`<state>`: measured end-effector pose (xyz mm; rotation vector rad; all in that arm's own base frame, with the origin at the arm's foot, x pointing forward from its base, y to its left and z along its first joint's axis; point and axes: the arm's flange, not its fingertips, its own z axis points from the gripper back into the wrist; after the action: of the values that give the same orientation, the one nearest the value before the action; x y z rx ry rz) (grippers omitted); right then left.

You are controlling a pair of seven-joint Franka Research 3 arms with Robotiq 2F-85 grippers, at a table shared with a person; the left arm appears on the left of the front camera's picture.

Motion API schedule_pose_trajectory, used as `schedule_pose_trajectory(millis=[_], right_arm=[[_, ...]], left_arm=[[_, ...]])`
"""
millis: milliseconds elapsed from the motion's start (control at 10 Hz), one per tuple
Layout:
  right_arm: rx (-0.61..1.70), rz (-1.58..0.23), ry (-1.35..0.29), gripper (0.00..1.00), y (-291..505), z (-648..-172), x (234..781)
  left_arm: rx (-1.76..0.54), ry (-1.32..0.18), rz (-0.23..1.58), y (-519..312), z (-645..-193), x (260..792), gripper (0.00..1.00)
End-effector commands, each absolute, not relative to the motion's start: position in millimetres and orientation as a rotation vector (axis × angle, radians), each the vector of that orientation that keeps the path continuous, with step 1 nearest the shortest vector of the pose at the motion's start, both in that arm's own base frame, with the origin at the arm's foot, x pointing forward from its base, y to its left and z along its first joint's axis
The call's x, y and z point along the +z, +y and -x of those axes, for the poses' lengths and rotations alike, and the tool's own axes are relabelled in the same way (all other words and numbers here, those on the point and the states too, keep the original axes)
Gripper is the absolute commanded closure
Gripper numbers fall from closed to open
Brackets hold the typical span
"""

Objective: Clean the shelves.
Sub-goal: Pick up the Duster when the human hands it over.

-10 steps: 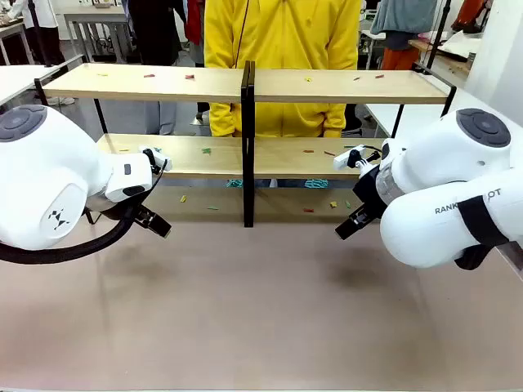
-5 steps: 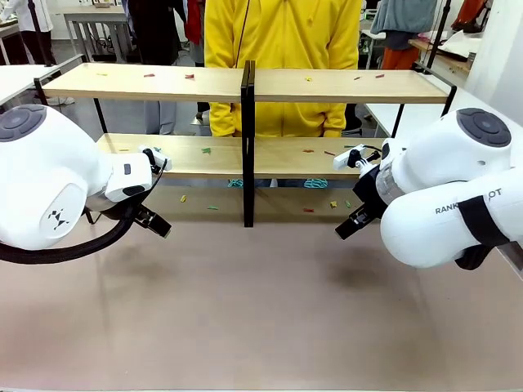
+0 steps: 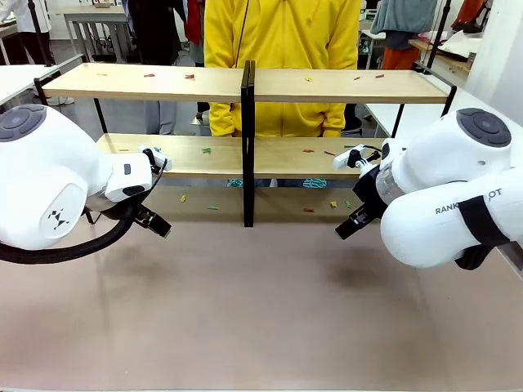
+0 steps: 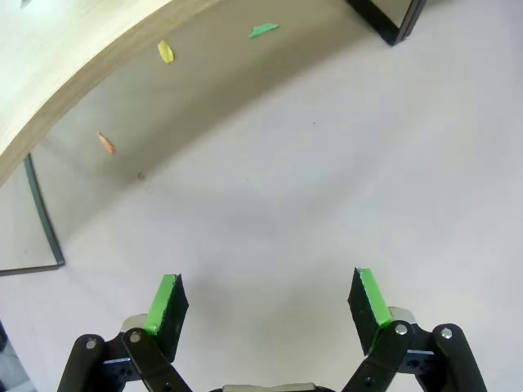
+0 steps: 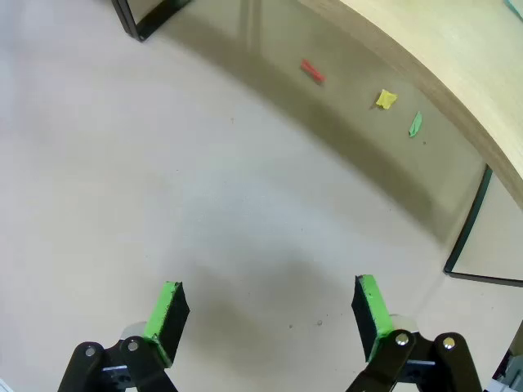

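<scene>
The shelves [image 3: 114, 82] are stretching L-to-R across the table [image 3: 245, 310], coloured scraps [image 3: 189, 77] dotting both tiers. Left gripper [image 4: 270, 298] & right gripper [image 5: 270, 302], jaws spread wide & empty, are hovering low in front, each about equally near its own half.

Bright, even light — sharp, edge-warped

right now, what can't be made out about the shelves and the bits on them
Front view: the coloured scraps on the shelves are too small to identify.
Front view: a teal item below the lower board is mostly hidden by it.
Left wrist view: past the open left gripper, the picture's top edge cuts off the lower board.
</scene>
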<state>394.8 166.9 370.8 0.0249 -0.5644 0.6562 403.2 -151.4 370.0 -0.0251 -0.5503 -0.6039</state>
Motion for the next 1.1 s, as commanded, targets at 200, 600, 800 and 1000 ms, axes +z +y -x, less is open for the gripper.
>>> schedule_pose_trajectory(millis=[200,600,800,1000], right_arm=[[0.656,-0.025,-0.565,0.0,167,-395,371],[0.695,-0.045,-0.693,0.0,138,-363,446],[0.75,-0.066,-0.772,0.0,102,-329,518],[0.852,-0.101,-0.847,0.0,77,-301,558]], left_arm=[[-0.604,-0.551,0.025,-151,-403,370,0.0],[-0.689,-0.716,0.144,-111,-344,439,0.0],[-0.775,-0.803,0.221,-72,-293,502,0.0],[-0.944,-0.873,0.346,-30,-247,537,0.0]])
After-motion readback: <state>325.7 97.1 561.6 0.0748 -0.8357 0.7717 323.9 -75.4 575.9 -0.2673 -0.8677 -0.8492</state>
